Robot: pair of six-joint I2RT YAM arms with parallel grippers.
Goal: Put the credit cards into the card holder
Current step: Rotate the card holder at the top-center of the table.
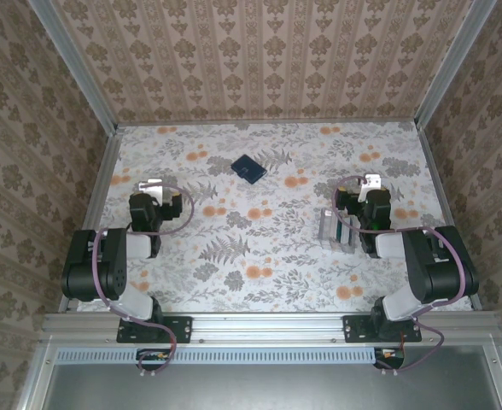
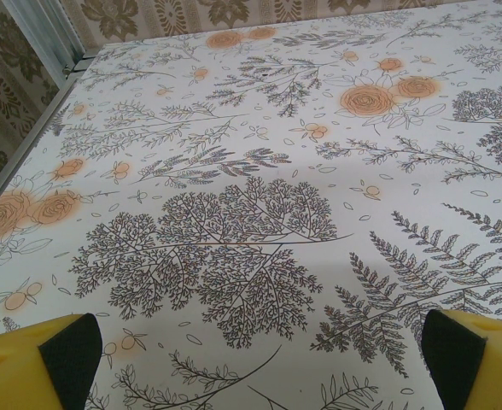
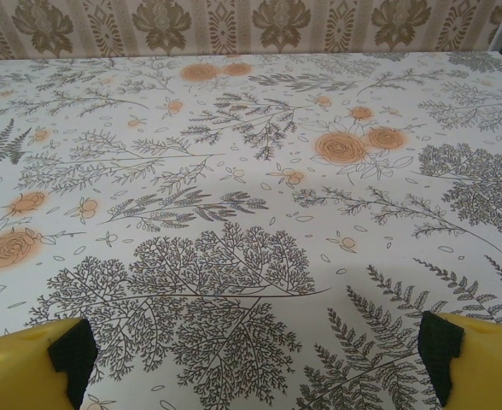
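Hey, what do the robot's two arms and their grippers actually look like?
The left arm and right arm are chunky black and pale-grey links on black base plates, each with a mauve cable looping along it. The left gripper and right gripper have yellow fingers with black pads.
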